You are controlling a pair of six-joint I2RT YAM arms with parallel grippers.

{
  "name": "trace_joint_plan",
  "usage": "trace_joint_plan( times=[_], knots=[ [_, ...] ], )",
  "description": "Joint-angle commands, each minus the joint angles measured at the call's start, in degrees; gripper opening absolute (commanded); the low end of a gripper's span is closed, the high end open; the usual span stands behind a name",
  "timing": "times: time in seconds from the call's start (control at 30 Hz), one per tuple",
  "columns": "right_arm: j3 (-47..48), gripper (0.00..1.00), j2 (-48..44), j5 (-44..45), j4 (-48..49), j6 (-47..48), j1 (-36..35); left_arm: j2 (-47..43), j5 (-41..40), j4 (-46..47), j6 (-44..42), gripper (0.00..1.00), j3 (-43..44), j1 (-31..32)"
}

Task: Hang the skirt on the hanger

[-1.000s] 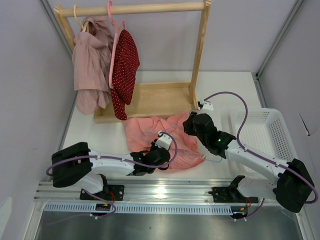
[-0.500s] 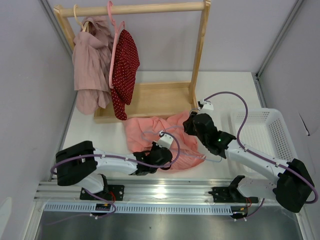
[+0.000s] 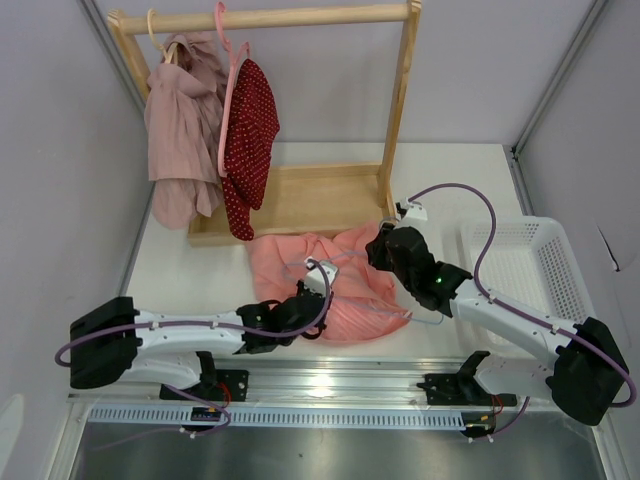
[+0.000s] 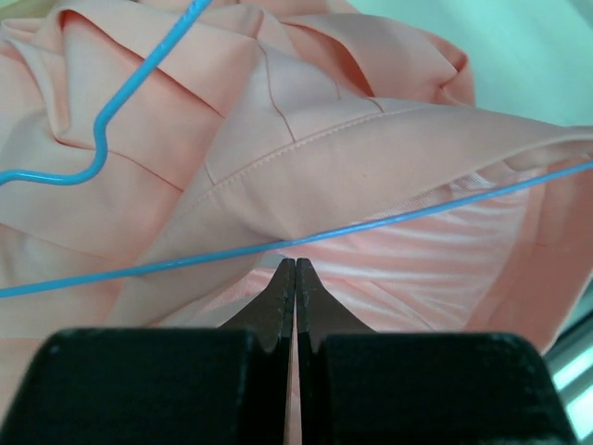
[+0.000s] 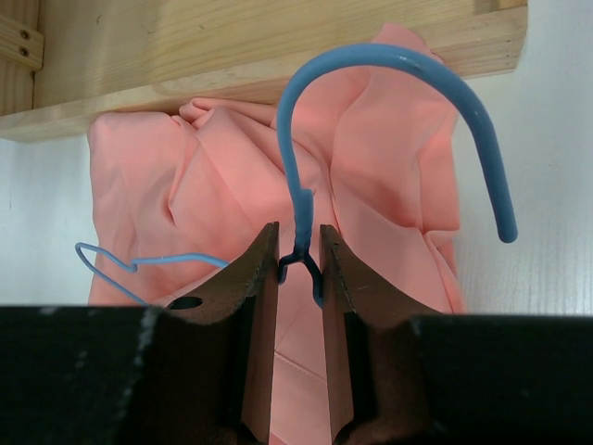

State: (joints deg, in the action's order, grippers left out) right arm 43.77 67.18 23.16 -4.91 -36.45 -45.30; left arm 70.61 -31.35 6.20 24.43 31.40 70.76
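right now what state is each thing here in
skirt, crumpled on the table, not on the hanger yet
hanger, resting on the skirt, neck clamped
left gripper, jaws shut at the skirt's edge, unclear if pinching cloth
right gripper, jaws shut on the hanger's neck
red dotted garment, hanging on the rack
mauve garment, hanging on the rack

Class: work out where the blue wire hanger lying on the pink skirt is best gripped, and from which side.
Grip the hanger at its twisted neck, just under the hook, coming from the near side as the right gripper does. The neck rises off the skirt, while the thin arms lie on cloth.
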Motion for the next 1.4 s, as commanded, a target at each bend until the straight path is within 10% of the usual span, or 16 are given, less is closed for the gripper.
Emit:
trace_joint_plan(
  times=[0.0, 0.6, 1.37],
  knots=[
    [3.16, 0.00, -1.17, 1.89, 1.30, -0.64, -0.05, -2.23, 3.66, -0.57, 0.62, 0.00, -1.42, -0.18],
    [3.60, 0.00, -3.89, 2.86, -0.63, -0.47, -0.32, -20.77, 3.50, -8.28, 13.01, 0.00, -11.45, -11.25],
    [-0.08, 0.00, -9.43, 1.98, -4.85, 0.41, -1.02, -19.90, 5.95, -7.25, 18.47, 0.00, -9.34, -22.51]
  ],
)
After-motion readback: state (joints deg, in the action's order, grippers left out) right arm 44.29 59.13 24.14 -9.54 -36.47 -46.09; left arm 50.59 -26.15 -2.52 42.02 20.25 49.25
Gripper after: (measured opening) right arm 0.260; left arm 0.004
